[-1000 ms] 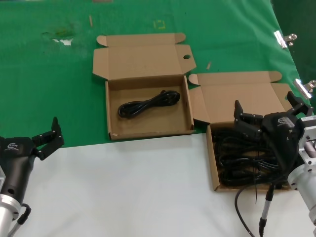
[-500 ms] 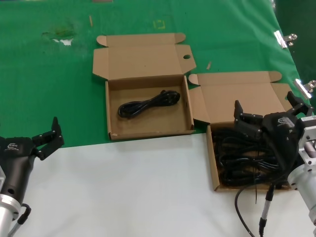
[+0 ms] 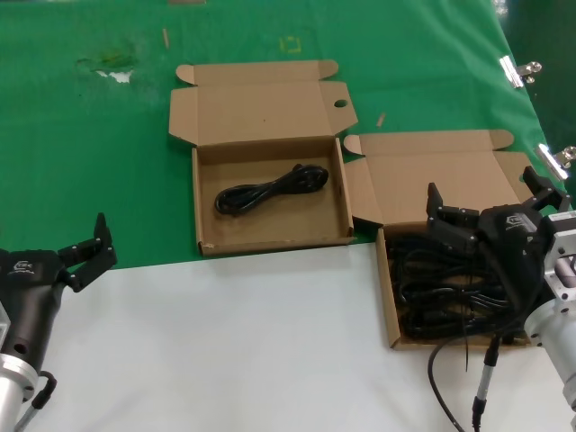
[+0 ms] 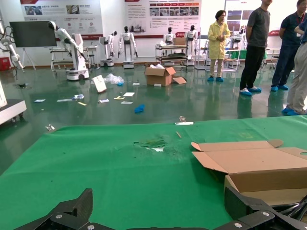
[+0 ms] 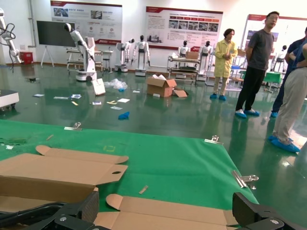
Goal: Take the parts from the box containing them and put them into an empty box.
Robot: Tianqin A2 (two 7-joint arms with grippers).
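lone cord [image 3: 270, 189] lies slantwise in far box [image 3: 270, 236]; both grippers' fingers spread apart.

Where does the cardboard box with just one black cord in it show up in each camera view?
Head view: the box with one cord sits centre on the green cloth, lid flap open away from the robot.
Left wrist view: its far wall and open flap show beyond the left gripper.
Right wrist view: its flap with the round hole shows, beyond the right gripper.
Shared landmark: the green cloth.
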